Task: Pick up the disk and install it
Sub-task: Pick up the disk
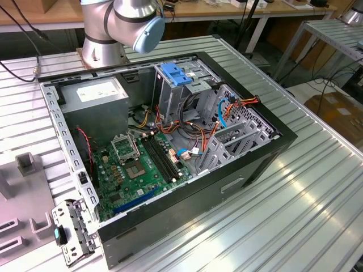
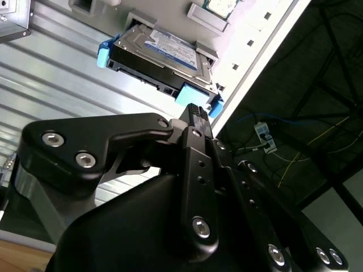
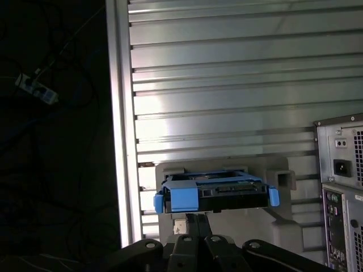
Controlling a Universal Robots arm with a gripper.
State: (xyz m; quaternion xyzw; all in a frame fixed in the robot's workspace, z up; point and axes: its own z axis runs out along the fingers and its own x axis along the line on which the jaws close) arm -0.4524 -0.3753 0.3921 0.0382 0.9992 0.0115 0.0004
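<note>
The disk (image 2: pixel 161 48) is a silver hard drive with a blue-white label and blue side rails. It lies in a light grey holder (image 3: pixel 283 170) on the ribbed aluminium table, close to the table's edge. In the first wrist view the disk (image 3: pixel 227 190) shows end-on, with a blue tab at one corner. My gripper (image 2: pixel 195 109) is shut, its black fingers pressed together, with the tips just short of the disk's blue tab. In the first wrist view the gripper (image 3: pixel 198 216) sits right under the disk's near edge and holds nothing.
An open computer case (image 1: pixel 170 141) lies on the table, holding a green motherboard, a tall metal cage with a blue latch (image 1: pixel 176 73) and a grey box (image 1: pixel 93 93). The arm's base (image 1: pixel 122 22) stands behind it. The case's rear panel (image 3: pixel 340 187) is beside the holder. Past the table edge (image 3: pixel 120 141) is dark floor with cables.
</note>
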